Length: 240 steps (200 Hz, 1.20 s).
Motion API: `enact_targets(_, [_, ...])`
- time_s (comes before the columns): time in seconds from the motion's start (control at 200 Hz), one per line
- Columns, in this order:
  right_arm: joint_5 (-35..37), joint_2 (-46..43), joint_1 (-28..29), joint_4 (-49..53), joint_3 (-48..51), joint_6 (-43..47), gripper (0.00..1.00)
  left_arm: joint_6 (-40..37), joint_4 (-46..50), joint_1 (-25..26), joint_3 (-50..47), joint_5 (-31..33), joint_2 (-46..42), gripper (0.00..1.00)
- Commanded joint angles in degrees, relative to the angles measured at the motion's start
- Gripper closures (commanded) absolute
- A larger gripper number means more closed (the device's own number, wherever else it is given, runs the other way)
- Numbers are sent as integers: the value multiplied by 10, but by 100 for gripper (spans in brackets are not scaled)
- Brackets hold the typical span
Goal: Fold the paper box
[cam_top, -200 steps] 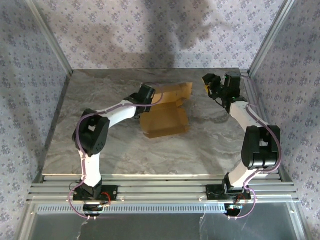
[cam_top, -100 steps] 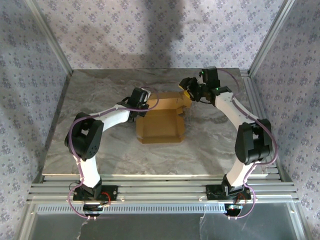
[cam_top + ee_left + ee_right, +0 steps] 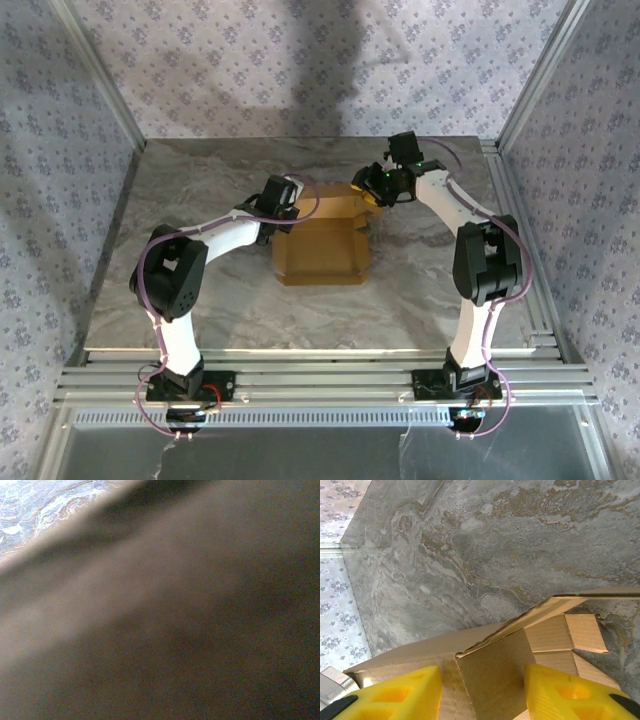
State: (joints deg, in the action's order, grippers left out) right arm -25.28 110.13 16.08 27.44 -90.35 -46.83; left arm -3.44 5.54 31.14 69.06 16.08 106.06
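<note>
Right end effector (image 3: 482, 692) had its yellow fingers (image 3: 395, 695) spread, with an upright rear flap (image 3: 492, 670) of the paper box (image 3: 322, 245) standing between them; I saw no pinch on it yet. The left end effector (image 3: 288, 205) was pressed together at the left rear corner of the box. Its own camera gave only blurred brown cardboard, so I could not tell if it pinched the wall or only leaned on it. The box lay near the middle of the surface (image 3: 200, 300), a shallow tray with its rear part not folded in.

I judged the step to be folding the rear right flap. The next move, I think, called for closing on that flap and turning it inward while the left side kept the box steady.

Compared with one second before, the right arm had come in from the far right corner to the flap. The box had turned from a skewed pose to a square one, and the left arm had moved only a little.
</note>
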Motion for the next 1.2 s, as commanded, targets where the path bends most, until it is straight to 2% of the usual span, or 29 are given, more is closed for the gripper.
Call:
enact_targets(0.0, [-10, 4, 9, 16, -13, 8, 53, -37, 32, 6, 4, 12, 6, 100])
enact_targets(0.525, [-28, -6, 0, -68, 17, -81, 77, -27, 46, 9, 32, 24, 24, 100])
enact_targets(0.79, [-15, -34, -4, -150, 63, -208, 100, 26, 73, 13, 57, 55, 36, 100])
enact_targets(1.004, [37, -60, 7, -158, 94, -306, 100, 58, 88, 17, 71, 75, 52, 100])
enact_targets(1.074, [49, -63, 14, -159, 96, -321, 100, 66, 87, 15, 71, 83, 58, 93])
enact_targets(1.194, [57, -59, 19, -137, 85, -319, 100, 71, 70, 9, 64, 73, 60, 88])
